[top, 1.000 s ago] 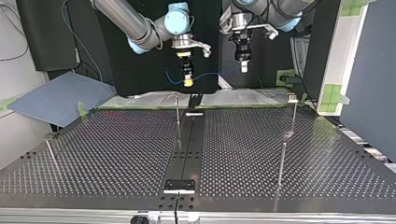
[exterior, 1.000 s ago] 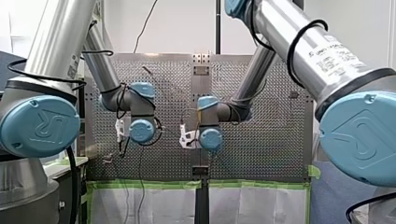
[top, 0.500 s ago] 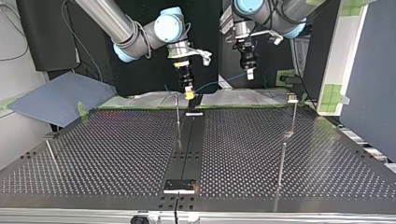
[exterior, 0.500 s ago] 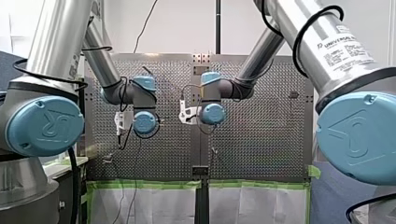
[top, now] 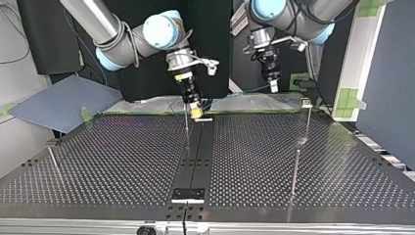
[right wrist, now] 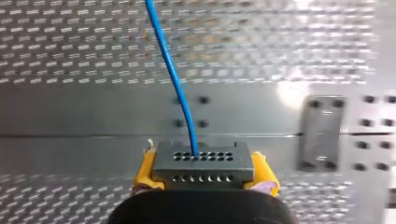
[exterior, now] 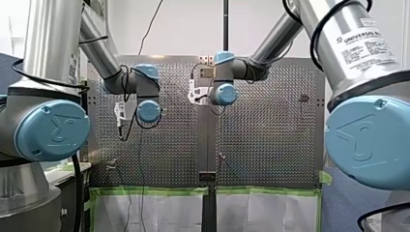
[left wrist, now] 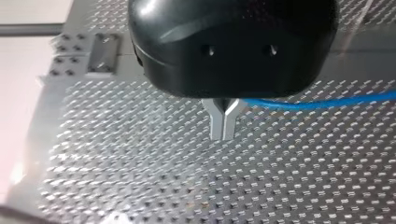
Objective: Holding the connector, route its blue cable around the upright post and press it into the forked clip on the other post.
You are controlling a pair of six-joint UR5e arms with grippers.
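Top view, left to right. You find my right claw [top: 196, 111] at the middle of the table [top: 122, 161] edge nearest the arms, yellow pads [right wrist: 144, 170] clamped on the grey connector [right wrist: 201, 161], just beside the thin upright post [top: 187, 128]. From it the blue cable [right wrist: 175, 79] spans the air to my left claw [left wrist: 223, 126], metal fingers [left wrist: 215, 122] pressed together, pinching it. The forked clip [top: 306, 103] tops its post near the table's corner beyond, apart from the cable.
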